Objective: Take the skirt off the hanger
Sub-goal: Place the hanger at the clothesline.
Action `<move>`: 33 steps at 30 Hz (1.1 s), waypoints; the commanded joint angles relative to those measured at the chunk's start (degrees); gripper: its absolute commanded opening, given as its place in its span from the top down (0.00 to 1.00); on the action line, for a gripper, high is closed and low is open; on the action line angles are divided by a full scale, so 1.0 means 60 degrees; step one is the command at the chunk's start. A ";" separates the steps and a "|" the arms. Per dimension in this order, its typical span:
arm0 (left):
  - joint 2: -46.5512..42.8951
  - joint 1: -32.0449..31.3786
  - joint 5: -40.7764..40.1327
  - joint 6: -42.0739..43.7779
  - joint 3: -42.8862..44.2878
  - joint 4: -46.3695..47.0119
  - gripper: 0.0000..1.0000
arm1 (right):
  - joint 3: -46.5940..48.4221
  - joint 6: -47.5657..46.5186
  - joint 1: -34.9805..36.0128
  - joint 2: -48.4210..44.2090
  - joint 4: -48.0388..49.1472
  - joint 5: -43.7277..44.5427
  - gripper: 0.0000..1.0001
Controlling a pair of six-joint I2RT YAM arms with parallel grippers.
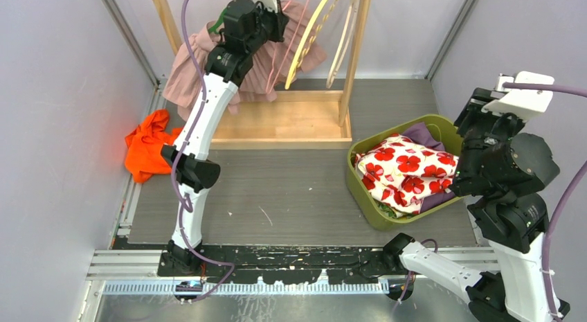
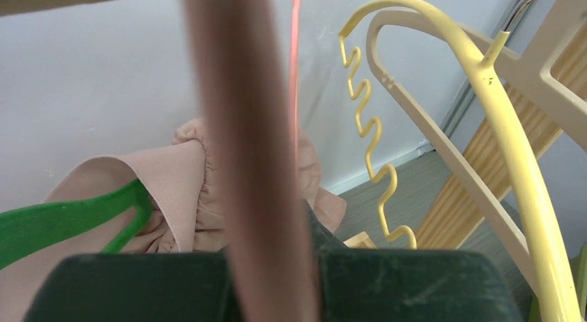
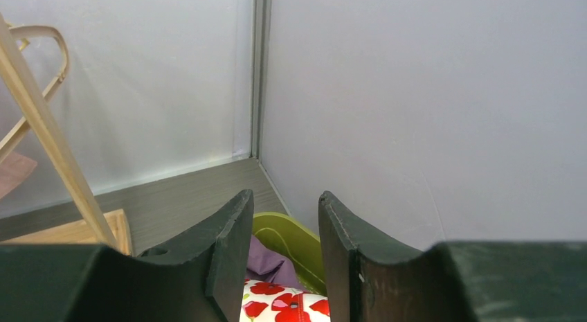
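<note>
Left pincer [image 2: 273, 270]: clamped on pink length, apparently of hanger; skirt bulk lower left on green hanger [image 2: 69, 221]. Right pincer [image 3: 285, 253]: apart, distant.

L arm [image 1: 208, 107] raised high, L claw [image 2: 273, 280] clamped; R arm [image 1: 512, 170] folded, R claw [image 3: 282, 253] part-open.

Over by the left wall an orange cloth [image 1: 147, 154] is lying crumpled on the grey floor, just beside the wooden rack [image 1: 291, 121]. A yellow hanger [image 1: 308, 34] and a beige hanger [image 1: 341, 41] are hanging side by side off the rack. On the right, a green basket [image 1: 365, 201] is sitting there holding a red-flowered white cloth [image 1: 405, 173], and a purple cloth [image 1: 422, 135] is peeking out behind it.
</note>
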 commanded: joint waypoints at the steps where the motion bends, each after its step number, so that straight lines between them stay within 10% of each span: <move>1: -0.0143 0.0032 -0.0290 -0.0268 0.0401 0.1048 0.92 | 0.0262 -0.0346 -0.0042 -0.0221 0.0647 0.0392 0.55; 16: -0.1733 0.0091 0.0107 -0.0629 -0.1009 0.2535 1.00 | -0.0362 -0.0329 -0.0040 -0.0369 0.0804 0.0405 0.56; 33: -0.0496 0.0193 0.0222 -0.1432 0.0538 0.3150 0.99 | -0.0795 -0.0990 -0.0027 -0.0534 0.1820 0.0625 0.56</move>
